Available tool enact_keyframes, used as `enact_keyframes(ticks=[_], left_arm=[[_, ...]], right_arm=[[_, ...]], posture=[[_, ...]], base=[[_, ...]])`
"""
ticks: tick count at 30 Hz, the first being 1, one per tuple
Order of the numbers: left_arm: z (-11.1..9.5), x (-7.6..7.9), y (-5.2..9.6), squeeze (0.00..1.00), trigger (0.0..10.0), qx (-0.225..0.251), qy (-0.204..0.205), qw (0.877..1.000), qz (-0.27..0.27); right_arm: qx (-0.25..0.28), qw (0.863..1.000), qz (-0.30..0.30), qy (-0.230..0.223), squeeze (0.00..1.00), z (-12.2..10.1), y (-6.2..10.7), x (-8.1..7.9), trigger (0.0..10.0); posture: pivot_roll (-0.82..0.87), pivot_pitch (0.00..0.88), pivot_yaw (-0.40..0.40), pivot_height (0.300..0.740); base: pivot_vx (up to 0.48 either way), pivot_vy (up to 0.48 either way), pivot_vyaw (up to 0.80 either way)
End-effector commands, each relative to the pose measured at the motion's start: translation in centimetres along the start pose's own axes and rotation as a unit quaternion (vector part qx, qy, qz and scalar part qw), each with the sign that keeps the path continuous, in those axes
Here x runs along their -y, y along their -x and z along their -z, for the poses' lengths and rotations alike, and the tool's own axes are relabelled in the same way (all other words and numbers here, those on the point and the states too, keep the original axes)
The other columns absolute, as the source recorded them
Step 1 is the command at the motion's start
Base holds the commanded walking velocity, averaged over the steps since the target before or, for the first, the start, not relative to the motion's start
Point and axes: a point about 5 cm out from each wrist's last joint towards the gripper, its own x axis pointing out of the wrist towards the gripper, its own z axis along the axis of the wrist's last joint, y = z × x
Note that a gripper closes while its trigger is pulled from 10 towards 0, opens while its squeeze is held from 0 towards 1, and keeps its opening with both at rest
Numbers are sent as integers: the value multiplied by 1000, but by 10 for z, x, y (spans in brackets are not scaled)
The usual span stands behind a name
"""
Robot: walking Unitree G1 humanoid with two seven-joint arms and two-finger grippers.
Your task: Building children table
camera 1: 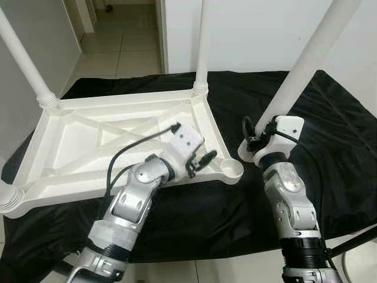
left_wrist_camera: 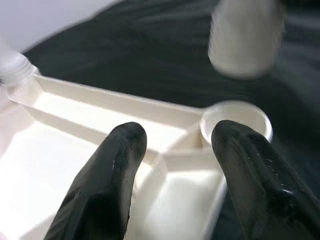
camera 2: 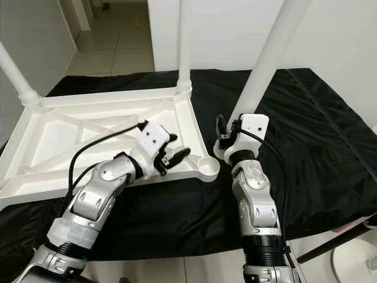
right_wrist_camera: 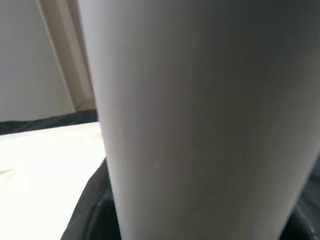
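upturned white tabletop (camera 1: 88, 138) lying on black cloth (camera 1: 330, 135), legs already standing in three corners. left gripper (camera 1: 199, 163) over the near right corner, fingers (left_wrist_camera: 107, 175) spread and empty, just short of the bare socket (camera 1: 231, 168). loose fourth leg (camera 1: 300, 71) tilted in the air above the cloth beside that socket, right gripper (camera 1: 259, 141) at its base, seemingly clamped round it, though fingers hidden behind the wrist.

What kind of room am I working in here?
Probably a home room opening onto a hallway: tiled floor through a doorway, white walls, and a black cloth spread under the upturned tabletop.
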Motion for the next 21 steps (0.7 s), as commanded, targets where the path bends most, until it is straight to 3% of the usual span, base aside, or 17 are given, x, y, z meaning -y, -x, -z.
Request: enact_keyframes(ticks=[1, 3, 6, 7, 13, 21], left_arm=[[6, 4, -1, 0, 10000, -13, -13, 1000, 6], [20, 3, -8, 0, 10000, -68, -48, 996, -20], [26, 2, -11, 0, 10000, -92, -61, 993, -37], [32, -1, -17, 0, 10000, -124, -61, 988, -67], [37, -9, -23, 0, 10000, -160, -55, 980, -103], [37, -5, -30, 0, 10000, -166, -81, 979, -81]], right_arm=[[17, 1000, 3, -1, 0, -6, -3, 0, 10000], [27, 1000, 6, -1, 0, -11, -5, 1, 10000], [32, 999, 8, 0, 0, -13, -5, 2, 10000], [37, 999, 17, 1, 0, -15, -4, 5, 10000], [38, 999, 28, 3, 0, -17, -2, 9, 10000], [41, 998, 38, 6, 0, -18, -2, 14, 10000]], posture=[[-69, 4, 6, 740], [-95, 21, 28, 740], [-95, 21, 28, 740], [-108, 32, 39, 740], [-119, 45, 51, 740], [-118, 49, 58, 740]], base=[[0, 0, 0], [0, 0, 0], [0, 0, 0], [0, 0, 0], [0, 0, 0], [0, 0, 0]])
